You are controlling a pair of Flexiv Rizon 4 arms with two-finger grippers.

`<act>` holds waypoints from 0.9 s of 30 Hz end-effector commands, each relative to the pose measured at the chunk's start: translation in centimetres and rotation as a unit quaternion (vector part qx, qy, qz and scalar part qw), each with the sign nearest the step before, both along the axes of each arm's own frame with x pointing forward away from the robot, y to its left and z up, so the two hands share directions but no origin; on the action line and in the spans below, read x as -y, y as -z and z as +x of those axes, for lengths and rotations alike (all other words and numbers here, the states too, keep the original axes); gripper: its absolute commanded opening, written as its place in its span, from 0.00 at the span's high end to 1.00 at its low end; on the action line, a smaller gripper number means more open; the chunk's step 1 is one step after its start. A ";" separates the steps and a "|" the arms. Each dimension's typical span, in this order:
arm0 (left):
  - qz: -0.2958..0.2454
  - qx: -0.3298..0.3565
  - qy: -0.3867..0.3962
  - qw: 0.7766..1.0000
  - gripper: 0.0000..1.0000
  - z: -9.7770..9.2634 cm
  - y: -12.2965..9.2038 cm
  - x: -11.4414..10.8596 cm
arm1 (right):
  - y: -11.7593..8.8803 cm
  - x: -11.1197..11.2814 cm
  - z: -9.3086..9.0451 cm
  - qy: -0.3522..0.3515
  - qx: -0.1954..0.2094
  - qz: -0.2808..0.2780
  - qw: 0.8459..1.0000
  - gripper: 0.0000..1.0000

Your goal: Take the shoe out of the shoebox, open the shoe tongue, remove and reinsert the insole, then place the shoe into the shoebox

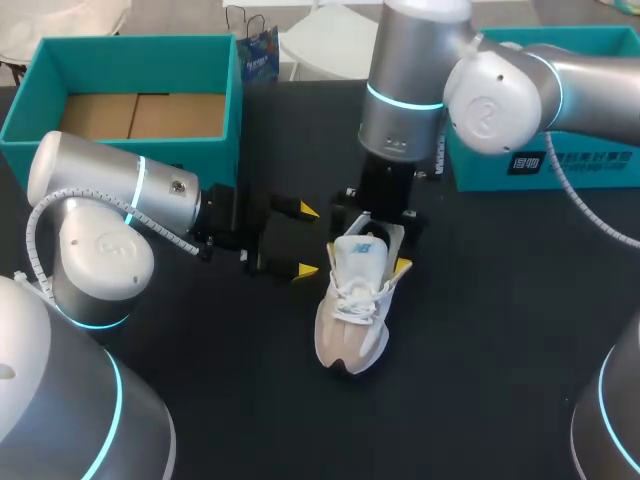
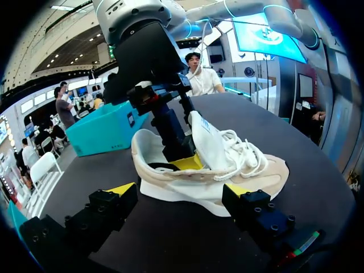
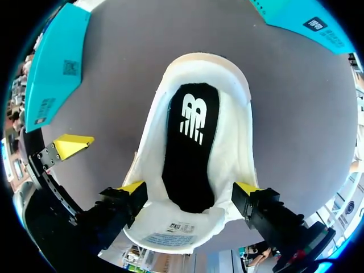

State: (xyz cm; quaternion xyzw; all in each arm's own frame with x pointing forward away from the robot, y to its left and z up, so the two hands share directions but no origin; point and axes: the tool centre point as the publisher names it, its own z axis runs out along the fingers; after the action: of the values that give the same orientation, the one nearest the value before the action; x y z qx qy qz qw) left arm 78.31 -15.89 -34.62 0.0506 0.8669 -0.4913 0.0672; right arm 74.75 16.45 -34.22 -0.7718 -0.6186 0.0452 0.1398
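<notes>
The pale shoe (image 1: pixel 352 310) stands upright on the dark tabletop (image 1: pixel 480 350) (black insole (image 3: pixel 190 148) lying inside it), with the right claw (image 3: pixel 190 187) spread apart inside its collar and the left claw (image 1: pixel 305 240), fingers also parted, just beside it.

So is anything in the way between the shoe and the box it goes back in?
Yes. The left arm lies across the table between the shoe and the open shoebox, with the open left gripper right beside the shoe. The shoe would probably have to go over or around it.
</notes>
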 end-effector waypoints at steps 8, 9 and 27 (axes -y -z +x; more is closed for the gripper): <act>0.002 0.000 0.000 1.000 0.00 0.0 0.0 0.1 | -1.2 -0.1 -0.6 -0.012 0.005 -0.007 1.000 0.00; 0.002 0.000 0.000 1.000 0.00 0.0 0.0 0.1 | -1.6 -0.5 -0.9 -0.015 0.007 -0.003 1.000 0.00; 0.002 0.000 0.000 1.000 0.00 0.0 0.0 0.1 | -5.6 -0.3 -0.9 -0.012 0.062 -0.032 0.997 0.00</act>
State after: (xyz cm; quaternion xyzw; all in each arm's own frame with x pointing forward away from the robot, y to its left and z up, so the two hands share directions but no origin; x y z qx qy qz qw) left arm 78.31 -15.89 -34.62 0.0506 0.8669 -0.4913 0.0672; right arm 74.24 16.77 -29.60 -0.7703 -0.6321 0.0178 0.0820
